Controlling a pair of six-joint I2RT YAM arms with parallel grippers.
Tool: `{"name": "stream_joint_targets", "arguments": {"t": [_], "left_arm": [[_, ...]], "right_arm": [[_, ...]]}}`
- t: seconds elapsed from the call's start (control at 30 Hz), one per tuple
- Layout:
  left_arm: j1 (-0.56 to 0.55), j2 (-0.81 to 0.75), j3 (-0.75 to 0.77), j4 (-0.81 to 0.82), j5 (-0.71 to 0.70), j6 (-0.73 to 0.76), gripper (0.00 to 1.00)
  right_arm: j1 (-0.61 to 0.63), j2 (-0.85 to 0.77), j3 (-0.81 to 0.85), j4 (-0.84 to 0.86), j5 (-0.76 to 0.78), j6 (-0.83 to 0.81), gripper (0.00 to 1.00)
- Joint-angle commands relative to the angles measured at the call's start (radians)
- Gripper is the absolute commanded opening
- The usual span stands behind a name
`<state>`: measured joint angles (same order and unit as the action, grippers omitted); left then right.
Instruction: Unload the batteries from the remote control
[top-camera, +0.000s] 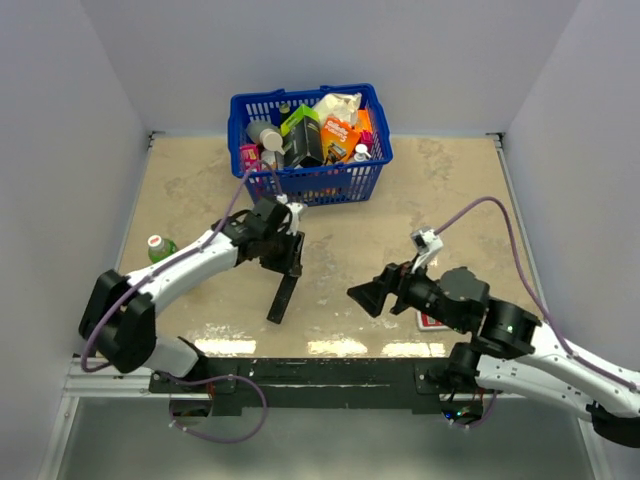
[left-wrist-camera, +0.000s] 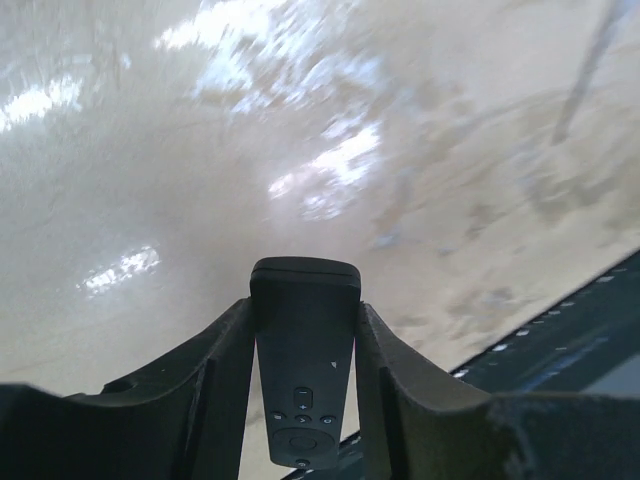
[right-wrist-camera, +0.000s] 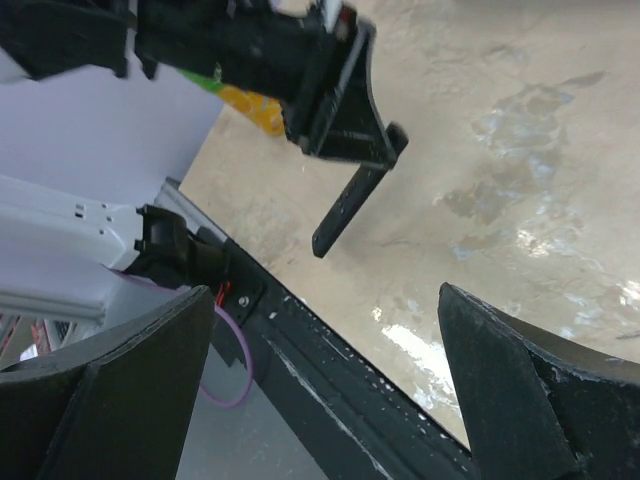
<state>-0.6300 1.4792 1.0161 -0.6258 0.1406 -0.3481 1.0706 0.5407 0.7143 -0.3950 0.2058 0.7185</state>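
Top view: two white-and-black arms are reaching over a tan, mottled table (top-camera: 450, 200). The left gripper (top-camera: 288, 262) is clamping the upper end of a slim black remote (top-camera: 281, 298). The remote is hanging at a tilt, its lower end pointing toward the near edge of the table; whether that end is touching the surface cannot be told. The right gripper (top-camera: 362, 298) is hovering to the right of the remote, apart from it, jaws spread and holding nothing. A blue basket (top-camera: 330, 182) crowded with packets is sitting at the far side, and a green bottle (top-camera: 160, 247) is standing beside the left arm.

Left wrist view: the remote is filling the gap between the dark left fingers (left-wrist-camera: 215, 385), which are pressing it on both sides. Its button face is turning toward the lens — a round pad is showing near the bottom. The table beyond is blurred.

Right wrist view: the right fingers (right-wrist-camera: 520, 400) are standing far apart at the lower corners, with only table between them. Beyond them the left gripper is pinching the remote from above — the remote is slanting down over the table near the black rail (right-wrist-camera: 330, 370) at its edge.
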Motion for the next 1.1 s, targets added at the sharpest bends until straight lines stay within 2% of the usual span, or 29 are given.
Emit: {"name": "stream_joint_targets", "arguments": {"t": [0.0, 0.07, 0.1, 0.13, 0.2, 0.33, 0.47, 0.63, 0.77, 0.9, 1.07], "left_arm": [[0.03, -0.157, -0.025, 0.162, 0.174, -0.135, 0.0], [0.035, -0.233, -0.057, 0.233, 0.23, -0.189, 0.0], [0.033, -0.262, -0.101, 0.33, 0.296, -0.21, 0.0], [0.035, -0.316, -0.125, 0.38, 0.327, -0.251, 0.0], [0.036, -0.356, -0.155, 0.469, 0.405, -0.278, 0.0], [0.036, -0.442, -0.16, 0.499, 0.471, -0.263, 0.0], [0.036, -0.497, -0.16, 0.497, 0.514, -0.241, 0.0], [0.036, -0.542, -0.226, 0.716, 0.626, -0.362, 0.0], [0.036, -0.565, -0.26, 0.851, 0.677, -0.43, 0.0], [0.036, -0.586, -0.257, 0.87, 0.689, -0.442, 0.0], [0.036, -0.599, -0.277, 0.975, 0.721, -0.482, 0.0]], "right_arm": [[0.005, 0.076, -0.041, 0.245, -0.082, -0.002, 0.96], [0.006, 0.105, -0.076, 0.342, -0.072, -0.02, 0.97], [0.006, 0.122, -0.125, 0.39, -0.084, -0.027, 0.97], [0.006, 0.152, -0.143, 0.485, -0.1, -0.034, 0.98], [0.006, 0.18, -0.167, 0.551, -0.156, -0.076, 0.98], [0.006, 0.206, -0.225, 0.756, -0.304, -0.108, 0.98], [0.006, 0.222, -0.288, 0.886, -0.396, -0.105, 0.98], [0.005, 0.263, -0.358, 1.125, -0.503, -0.085, 0.95], [0.006, 0.312, -0.339, 1.15, -0.548, -0.099, 0.92], [0.005, 0.352, -0.308, 1.13, -0.548, -0.123, 0.89], [0.006, 0.373, -0.311, 1.147, -0.533, -0.114, 0.75]]}}
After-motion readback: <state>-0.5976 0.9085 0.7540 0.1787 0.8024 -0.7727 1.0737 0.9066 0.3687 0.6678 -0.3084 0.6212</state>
